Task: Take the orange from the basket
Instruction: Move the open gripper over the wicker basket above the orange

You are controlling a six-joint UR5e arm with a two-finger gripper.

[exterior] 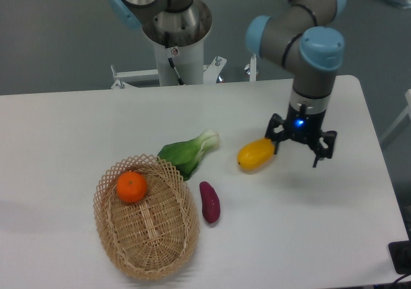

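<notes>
End effector [297,149], fingers spread and empty, hides the yellow fruit's [255,155] right tip.

- You see a white table [96,119] filling most of the view, evenly lit.
- Behind it you see a dull grey-green floor [51,38].
- A white metal bracket [138,77] sits at the table's far edge.
</notes>
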